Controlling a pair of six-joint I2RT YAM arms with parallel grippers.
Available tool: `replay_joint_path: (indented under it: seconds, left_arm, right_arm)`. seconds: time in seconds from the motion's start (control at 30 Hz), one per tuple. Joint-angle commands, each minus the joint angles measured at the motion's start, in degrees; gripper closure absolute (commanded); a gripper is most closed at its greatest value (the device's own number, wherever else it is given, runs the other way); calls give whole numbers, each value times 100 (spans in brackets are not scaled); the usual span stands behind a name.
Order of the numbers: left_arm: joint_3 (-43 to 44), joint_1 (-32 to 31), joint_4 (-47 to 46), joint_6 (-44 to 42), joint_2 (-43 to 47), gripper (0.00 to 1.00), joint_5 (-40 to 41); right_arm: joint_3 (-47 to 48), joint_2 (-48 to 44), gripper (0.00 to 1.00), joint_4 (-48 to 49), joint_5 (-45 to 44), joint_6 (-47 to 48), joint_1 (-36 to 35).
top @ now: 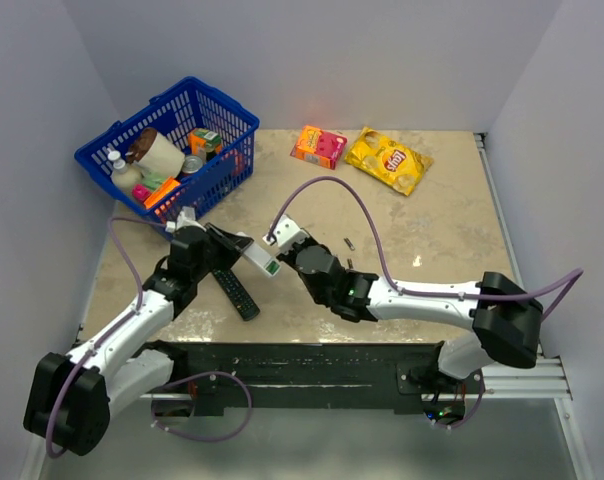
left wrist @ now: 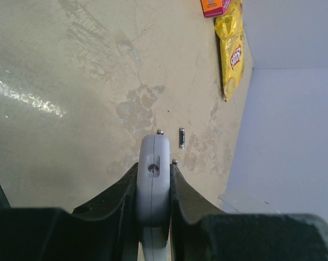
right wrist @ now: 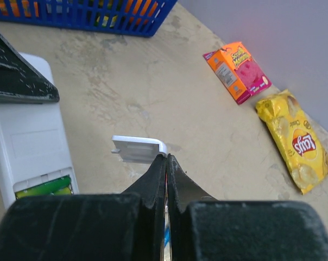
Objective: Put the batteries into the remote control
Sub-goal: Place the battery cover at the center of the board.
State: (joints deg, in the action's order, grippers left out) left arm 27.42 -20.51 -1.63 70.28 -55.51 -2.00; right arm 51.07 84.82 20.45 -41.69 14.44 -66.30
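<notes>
Remote control [right wrist: 31, 147] sits clamped in our left gripper [left wrist: 153, 166] so its compartment, green battery [right wrist: 44, 186] inside, faces our right gripper [right wrist: 165, 159], which pinches the cover [right wrist: 137, 148] at its tips, likely for refitting.

The right half of the bench [top: 452, 235] lies open, with two small batteries [top: 349, 243] near the middle. A basket [top: 172, 140] blocks the far left corner, a snack box [top: 319, 146] and chip bag [top: 387, 160] line the far edge, a black remote [top: 237, 293] lies front left, and walls [top: 32, 120] close both sides

Jaws clamp remote control [left wrist: 153, 179] edge-on; battery [left wrist: 181, 138] just beyond.
</notes>
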Motion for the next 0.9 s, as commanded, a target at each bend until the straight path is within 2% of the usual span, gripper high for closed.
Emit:
replay_joint_path:
  seconds: [0.0, 0.13, 0.3, 0.5, 0.63, 0.73, 0.87]
  left_arm:
    - [79, 47, -876, 751, -57, 100, 22]
    - [466, 47, -58, 75, 13, 100, 656]
    - [466, 56, 1170, -304, 978, 100, 1699]
    - [1255, 65, 2568, -1050, 2113, 100, 2914]
    - [1608, 65, 2861, -1393, 2526, 100, 3284]
    - [1758, 65, 2993, -1535, 2711, 100, 3390]
    - [1837, 65, 3133, -1640, 2852, 100, 3452]
  right_arm:
    - [-71, -1, 100, 978, -93, 454, 30]
    - [-124, 403, 100, 944, -313, 490, 152]
    - [-53, 974, 100, 969, -708, 665, 197]
    - [315, 1879, 100, 1039, -1103, 735, 197]
    - [632, 2512, 100, 1224, -1473, 964, 135]
    - [694, 2943, 100, 1698, -1745, 1350, -31]
    - [790, 3400, 100, 1866, -2097, 1483, -277]
